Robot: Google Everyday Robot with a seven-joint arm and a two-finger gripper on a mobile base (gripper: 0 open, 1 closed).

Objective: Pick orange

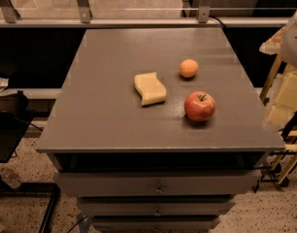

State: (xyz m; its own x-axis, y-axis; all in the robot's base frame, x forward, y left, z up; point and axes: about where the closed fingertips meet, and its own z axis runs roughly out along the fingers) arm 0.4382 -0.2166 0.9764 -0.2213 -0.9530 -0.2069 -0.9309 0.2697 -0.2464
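Observation:
The orange (189,68) is small, round and plain, and sits on the grey table top (114,57) right of centre. It is apart from everything else. A larger red apple with a stem (200,106) sits nearer to me, just right of the orange. A pale yellow wavy block (150,88) lies to the orange's left and a little nearer. My gripper is in view at the right edge. A pale rounded shape (295,33) at the right edge could be part of my arm.
The table is a grey cabinet with several drawers (158,184) on its front. A wooden frame with pale yellow pieces (287,98) stands to the right. A dark chair or stand (8,125) is at the left. A rail and glass panels (139,21) run behind.

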